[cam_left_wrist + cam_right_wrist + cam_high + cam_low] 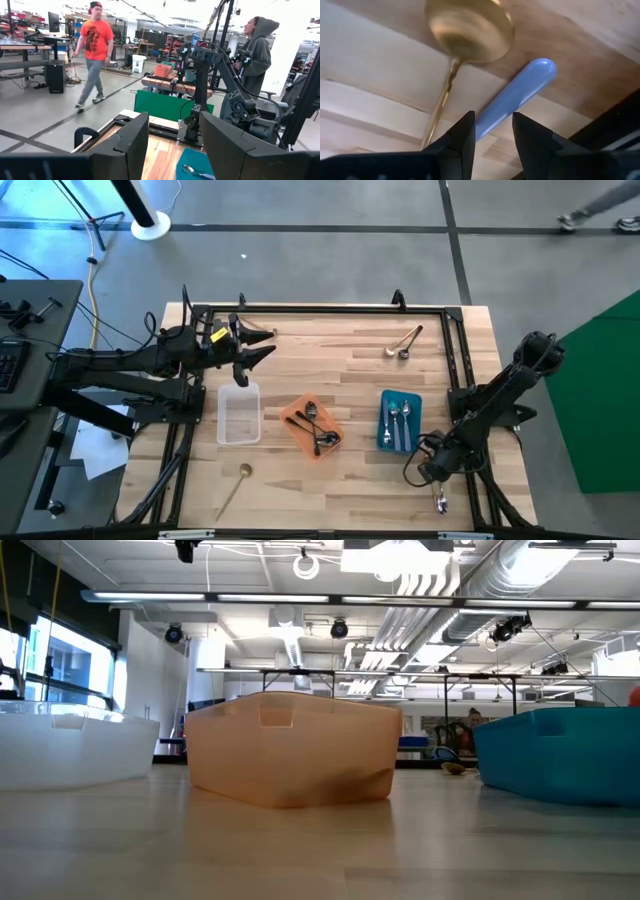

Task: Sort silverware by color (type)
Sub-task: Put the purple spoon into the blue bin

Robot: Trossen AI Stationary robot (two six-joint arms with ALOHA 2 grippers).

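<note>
The right gripper [490,132] is low at the table's [350,490] front right corner, fingers narrowly parted around a lilac handle [515,97]; whether they clamp it is unclear. A gold spoon [467,30] lies just beyond. The left gripper [262,345] hangs open near the back left corner.

Three trays [238,416] sit on the table: one clear, one orange [296,424], one blue [386,420].
</note>
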